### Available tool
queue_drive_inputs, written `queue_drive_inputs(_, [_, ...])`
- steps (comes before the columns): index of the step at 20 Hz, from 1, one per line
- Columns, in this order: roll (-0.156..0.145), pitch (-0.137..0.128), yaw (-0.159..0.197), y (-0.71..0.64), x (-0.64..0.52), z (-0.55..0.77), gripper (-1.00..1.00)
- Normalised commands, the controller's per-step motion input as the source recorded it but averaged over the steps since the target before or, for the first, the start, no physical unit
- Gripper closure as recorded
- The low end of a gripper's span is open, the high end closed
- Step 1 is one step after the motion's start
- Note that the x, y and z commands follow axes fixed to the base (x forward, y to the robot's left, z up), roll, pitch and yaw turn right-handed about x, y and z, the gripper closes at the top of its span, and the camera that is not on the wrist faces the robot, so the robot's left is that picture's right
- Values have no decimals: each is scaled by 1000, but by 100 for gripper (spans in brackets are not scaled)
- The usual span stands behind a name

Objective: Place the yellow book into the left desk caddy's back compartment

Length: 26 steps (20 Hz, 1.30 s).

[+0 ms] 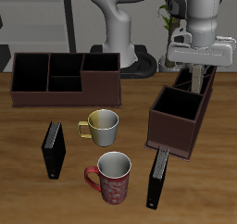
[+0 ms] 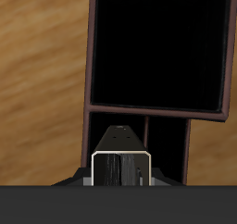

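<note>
The pincer (image 1: 197,77) hangs over the back part of the left desk caddy (image 1: 179,117), which sits toward the worktop's (image 1: 28,195) back edge on the robot's left side. A thin tan sliver between the fingers looks like the yellow book (image 1: 196,80), held upright and partly lowered into the back compartment (image 2: 139,140); the wrist view shows a grey-edged end (image 2: 121,165) right above that narrow slot. So pick-up and carry seem done, and what remains, I judge, is lowering the last bit, letting go and lifting clear. Two black books (image 1: 54,149) and two mugs (image 1: 102,126) lie nearer the front edge, a long low box (image 1: 63,77) toward the back.
</note>
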Motion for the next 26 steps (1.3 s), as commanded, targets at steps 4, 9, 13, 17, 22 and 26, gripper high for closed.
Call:
queue_drive_inputs(4, [-21,7,9,-58,88,-92,100])
queue_drive_inputs(9, [11,35,-4,50,-19,-233,100])
queue_drive_inputs(13, [13,34,17,99,9,-224,100])
queue_drive_inputs(17, [4,20,5,-1,28,-119,100])
queue_drive_inputs(22, [-12,22,5,-51,115,-76,100])
queue_drive_inputs(26, [4,47,-22,-39,28,-177,-100])
